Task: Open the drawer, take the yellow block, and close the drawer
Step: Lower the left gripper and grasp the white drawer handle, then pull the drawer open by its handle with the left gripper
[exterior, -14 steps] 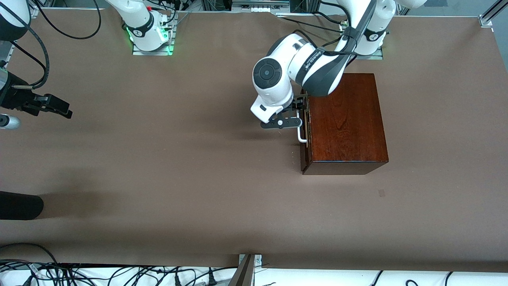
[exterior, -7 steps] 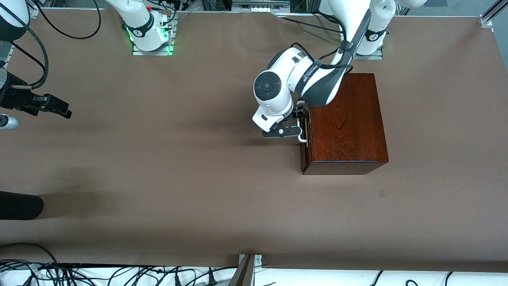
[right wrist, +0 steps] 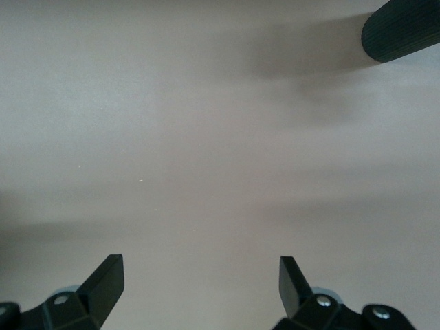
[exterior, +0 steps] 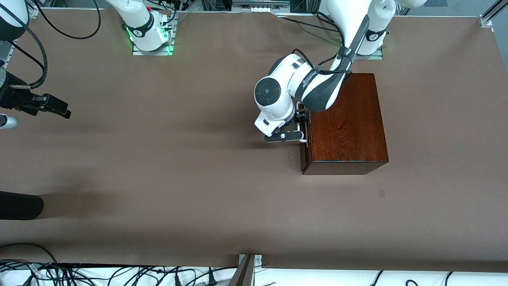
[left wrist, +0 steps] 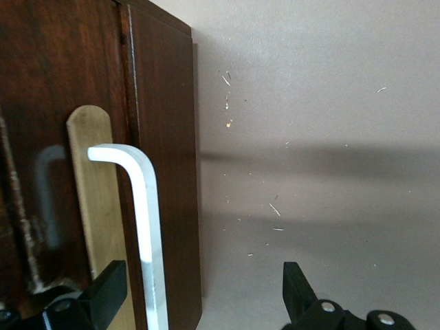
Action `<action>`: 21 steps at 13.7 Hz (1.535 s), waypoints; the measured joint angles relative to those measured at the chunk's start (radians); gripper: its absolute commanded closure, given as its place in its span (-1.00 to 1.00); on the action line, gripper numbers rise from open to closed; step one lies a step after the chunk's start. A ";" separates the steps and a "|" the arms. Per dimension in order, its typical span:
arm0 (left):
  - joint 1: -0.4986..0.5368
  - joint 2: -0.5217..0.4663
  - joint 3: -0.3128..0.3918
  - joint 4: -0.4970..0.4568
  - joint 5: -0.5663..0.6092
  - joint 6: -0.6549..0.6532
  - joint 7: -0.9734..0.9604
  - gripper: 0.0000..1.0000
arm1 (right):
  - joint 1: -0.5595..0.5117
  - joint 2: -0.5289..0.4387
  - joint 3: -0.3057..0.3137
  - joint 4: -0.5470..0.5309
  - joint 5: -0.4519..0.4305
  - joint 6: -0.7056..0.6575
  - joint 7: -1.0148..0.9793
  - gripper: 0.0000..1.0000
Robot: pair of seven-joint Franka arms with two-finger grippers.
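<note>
The glossy mahogany box (exterior: pixel 345 123) stands at the left arm's end of the table. Its drawer (left wrist: pixel 41 103) is shut, so the yellow block is hidden. The white loop handle (left wrist: pixel 146 213) shows on the dark front, and a small part of it shows in the front view (exterior: pixel 304 140). My left gripper (exterior: pixel 301 128) is open at the drawer front. In the left wrist view (left wrist: pixel 203 295) one finger (left wrist: pixel 110 292) lies against the front beside the handle, and the handle bar stands between the two fingers, untouched. My right gripper (exterior: pixel 63 111) waits open and empty over bare table at the right arm's end, as its wrist view (right wrist: pixel 199 289) shows.
A black rounded object (exterior: pixel 20 204) juts in at the right arm's end, nearer the front camera; it also shows in the right wrist view (right wrist: pixel 402 27). Cables lie along the table's near edge (exterior: pixel 119 274). The brown table (exterior: pixel 178 159) spreads wide in front of the drawer.
My left gripper has slid along the drawer front toward the front camera and now covers most of the white handle. The right arm has barely moved.
</note>
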 measured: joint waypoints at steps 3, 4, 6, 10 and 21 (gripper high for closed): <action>0.000 0.013 0.000 0.000 0.000 0.001 0.000 -1.00 | 0.000 0.000 0.000 0.000 0.000 -0.009 0.001 -1.00; 0.000 0.016 0.000 0.000 0.000 0.001 0.000 -1.00 | 0.000 0.000 0.000 0.000 0.000 -0.011 0.001 -1.00; 0.000 0.021 0.000 0.000 0.000 0.001 0.000 -1.00 | 0.000 0.000 0.000 0.000 0.000 -0.013 0.001 -1.00; -0.002 0.028 -0.001 0.000 0.000 0.002 0.000 -1.00 | 0.000 0.000 0.000 0.000 0.000 -0.013 0.001 -1.00; -0.006 0.030 -0.005 0.000 -0.023 0.054 -0.002 -1.00 | 0.000 0.000 0.000 0.000 0.000 -0.014 0.001 -1.00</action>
